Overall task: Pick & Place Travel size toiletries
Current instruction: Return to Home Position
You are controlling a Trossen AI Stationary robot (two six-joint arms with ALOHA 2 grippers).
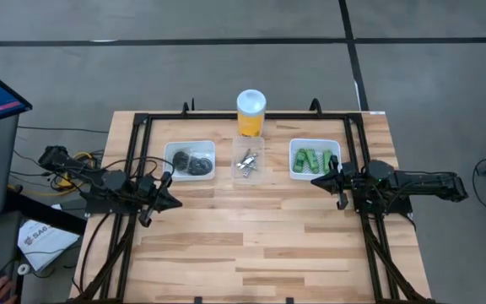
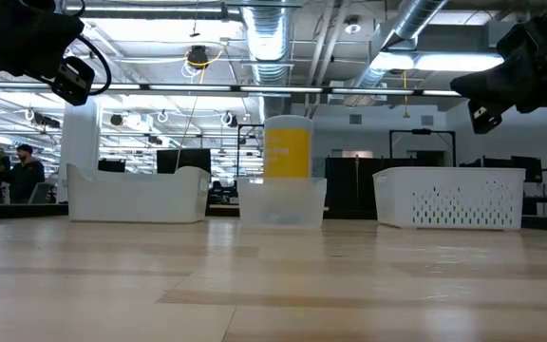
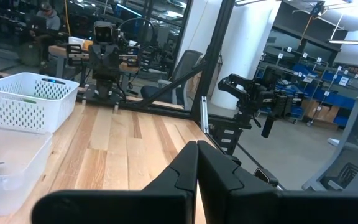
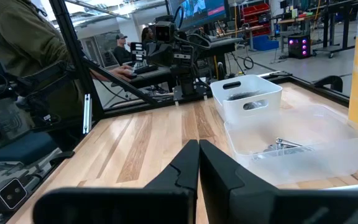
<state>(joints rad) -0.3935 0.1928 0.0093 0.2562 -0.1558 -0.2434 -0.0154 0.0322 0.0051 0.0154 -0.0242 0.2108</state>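
The left end effector (image 1: pixel 177 203) is shown with its two dark fingers (image 3: pixel 180 174) pressed together and nothing held between them. It is held above the left part of the wooden tabletop (image 1: pixel 251 241) and pointed toward the middle. It lies near the left white tray (image 1: pixel 169 150), on the side away from the yellow cylinder (image 1: pixel 251 114). Behind it, the left arm (image 1: pixel 99 181) is folded low and stretched back past the tabletop's left edge.

The right end effector (image 1: pixel 314 180) is likewise closed and empty, its fingers (image 4: pixel 182 171) meeting in a narrow wedge. It is held above the right part of the tabletop and pointed toward the middle, just beside the near corner of the right white tray (image 1: pixel 294 145). The right arm (image 1: pixel 412 184) is extended level behind it, out past the right edge. In the low view both arms are seen only at the upper corners, well clear of the wood.

The toiletries are sorted into three trays set in a row at the far side of the tabletop. Dark round pots (image 1: pixel 191 162) are held in the left white tray. Silvery items (image 1: pixel 245 164) lie in the clear tray (image 1: pixel 236 145) in the middle. Green bottles (image 1: pixel 315 159) are held in the perforated right white tray. The yellow cylinder, capped with a white lid, is stood upright just behind the clear tray. People are seen in the room beyond.
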